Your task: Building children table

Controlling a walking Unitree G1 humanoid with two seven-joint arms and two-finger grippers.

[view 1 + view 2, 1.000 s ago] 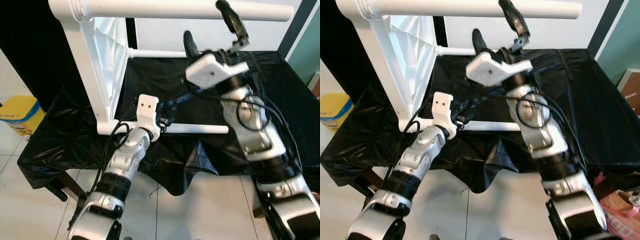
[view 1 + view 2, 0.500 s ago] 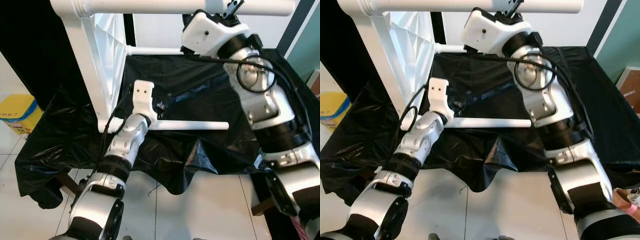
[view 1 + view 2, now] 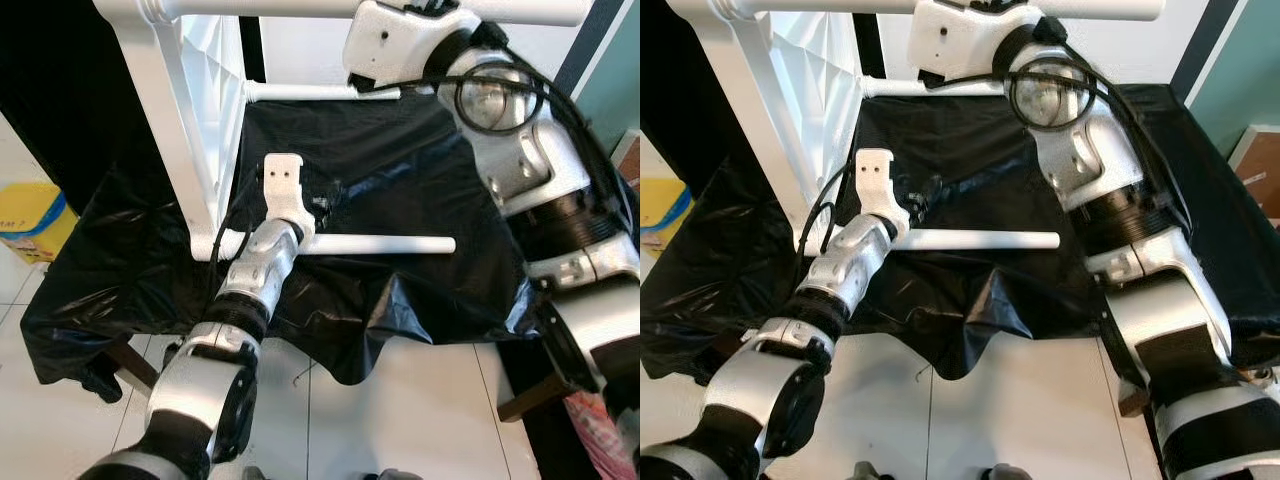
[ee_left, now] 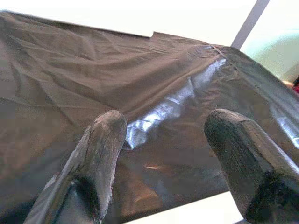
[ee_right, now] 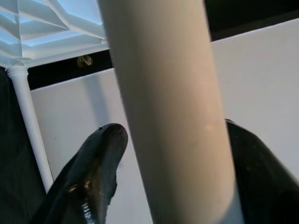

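Now higher than before, right hand (image 5: pixel 173 154) straddling top leg (image 5: pixel 163 102).

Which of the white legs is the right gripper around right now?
The top leg, highest in the head views. The right gripper straddles it. The middle leg and the lowest leg are ungripped.

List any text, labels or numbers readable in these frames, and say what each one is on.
No text can be read in these frames.
Yellow container on the floor to the robot's left: its blue band carries no legible lettering here.
White table frame, white table leg, black cloth and both arms: no markings seen.
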